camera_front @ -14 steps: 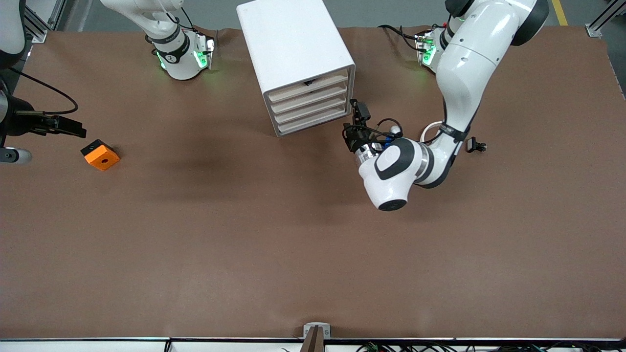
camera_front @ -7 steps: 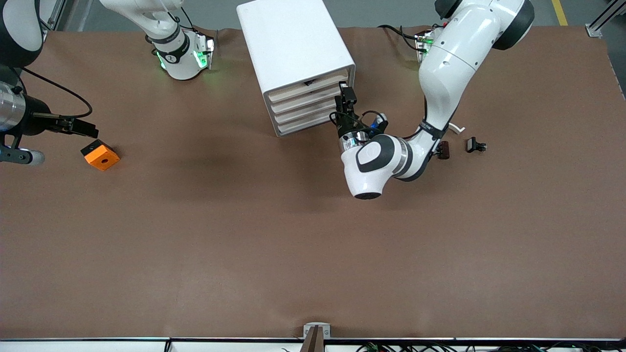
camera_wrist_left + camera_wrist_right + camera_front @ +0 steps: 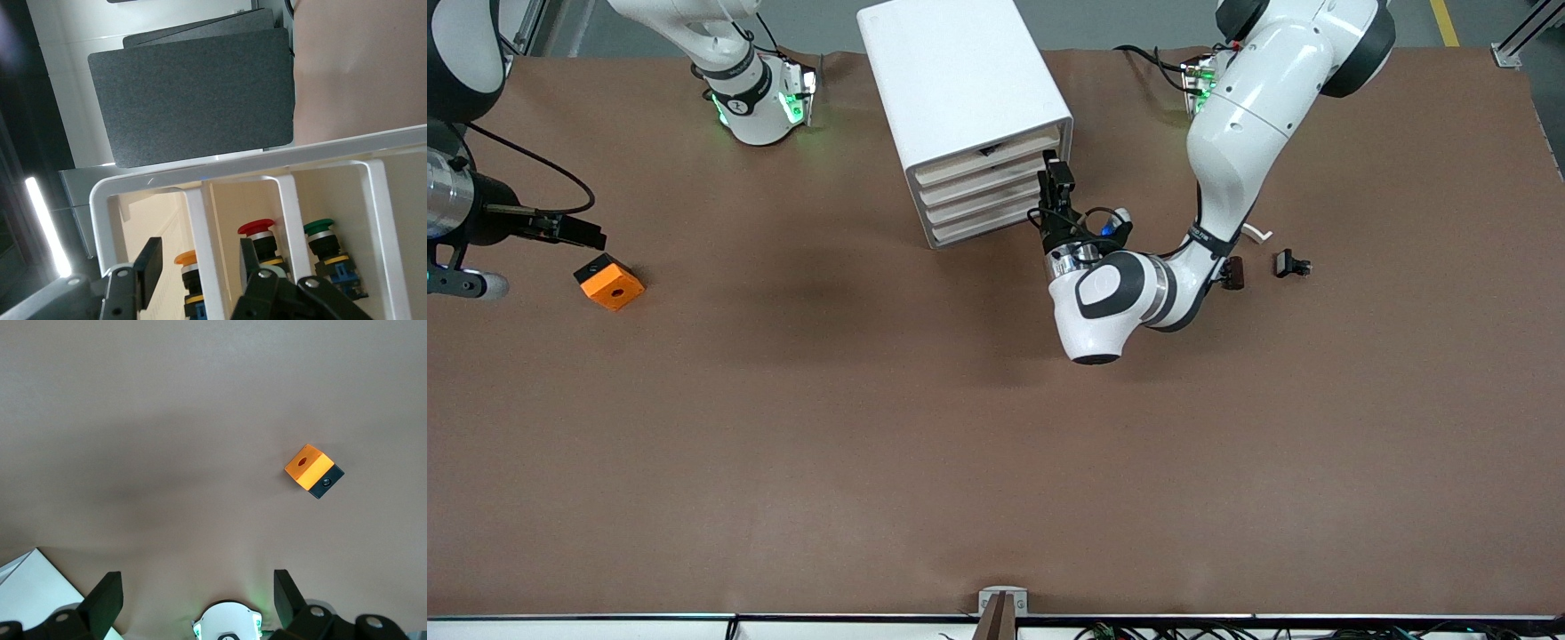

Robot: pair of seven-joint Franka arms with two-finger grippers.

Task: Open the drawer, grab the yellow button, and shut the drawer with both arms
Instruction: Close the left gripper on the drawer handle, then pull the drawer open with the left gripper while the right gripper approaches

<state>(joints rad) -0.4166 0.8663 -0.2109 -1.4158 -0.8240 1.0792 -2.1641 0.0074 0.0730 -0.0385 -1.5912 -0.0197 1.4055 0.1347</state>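
Observation:
The white cabinet [image 3: 960, 71] stands at the table's back middle, its four cream-fronted drawers [image 3: 989, 183] all pushed in. My left gripper [image 3: 1056, 175] is open at the cabinet's front, at the corner toward the left arm's end. In the left wrist view the left gripper [image 3: 199, 250] straddles a white strip [image 3: 200, 227] of the front. The orange-capped button [image 3: 187, 257] lies in the compartment between the fingers, untouched. Red-capped [image 3: 257, 230] and green-capped [image 3: 320, 228] buttons lie in the neighbouring compartments. My right gripper [image 3: 574, 233] is open and empty, above the table by the orange cube.
An orange cube with a hole and black side [image 3: 609, 281] lies near the right arm's end and also shows in the right wrist view [image 3: 313, 471]. Two small black clips [image 3: 1291, 264] [image 3: 1234, 271] and a white curved band [image 3: 1256, 233] lie beside the left arm.
My left gripper has swung from beside the cabinet to its front and has held there for the last half second. My right gripper shifted slightly toward the cabinet.

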